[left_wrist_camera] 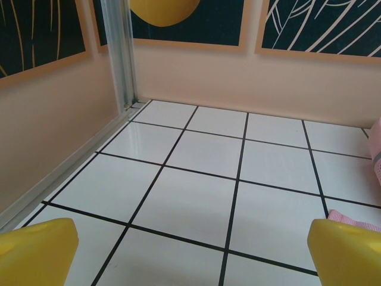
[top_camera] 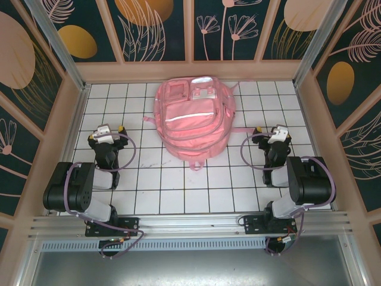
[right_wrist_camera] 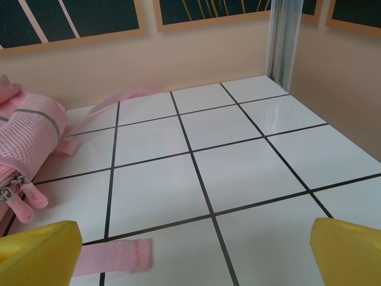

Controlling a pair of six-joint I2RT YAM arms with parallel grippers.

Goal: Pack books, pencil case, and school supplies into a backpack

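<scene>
Backpack (top_camera: 195, 122) lies flat on the table (top_camera: 178, 190), centre-far, front pockets up, long axis running near-to-far. It sits between the arms: rightward of the left gripper (top_camera: 106, 132), leftward of the right gripper (top_camera: 274, 132). Right one looks slightly nearer. Both grippers are empty with fingers spread wide, low over bare tile. A loose strap (right_wrist_camera: 113, 256) lies just ahead of the right fingertips (right_wrist_camera: 36, 247). Can't tell whether the main compartment is open, or what's inside. My read: opening it comes first, right arm is the likelier candidate.
</scene>
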